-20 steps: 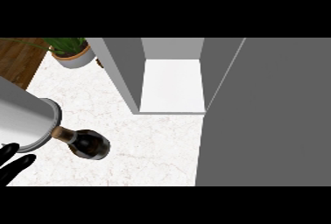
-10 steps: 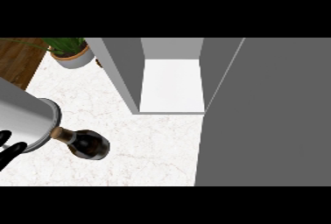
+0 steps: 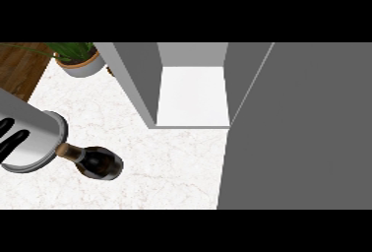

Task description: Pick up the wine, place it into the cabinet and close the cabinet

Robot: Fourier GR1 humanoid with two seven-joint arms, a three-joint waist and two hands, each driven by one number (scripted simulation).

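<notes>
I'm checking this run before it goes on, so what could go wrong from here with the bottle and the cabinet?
1. The wine bottle is in full view beside a grey cylindrical object, and only fingers of the left hand show, so the hold cannot be confirmed.
2. The open cabinet has a side wall between bottle and shelf; the bottle could strike it.
3. The potted plant stands near that wall and might get knocked.
</notes>
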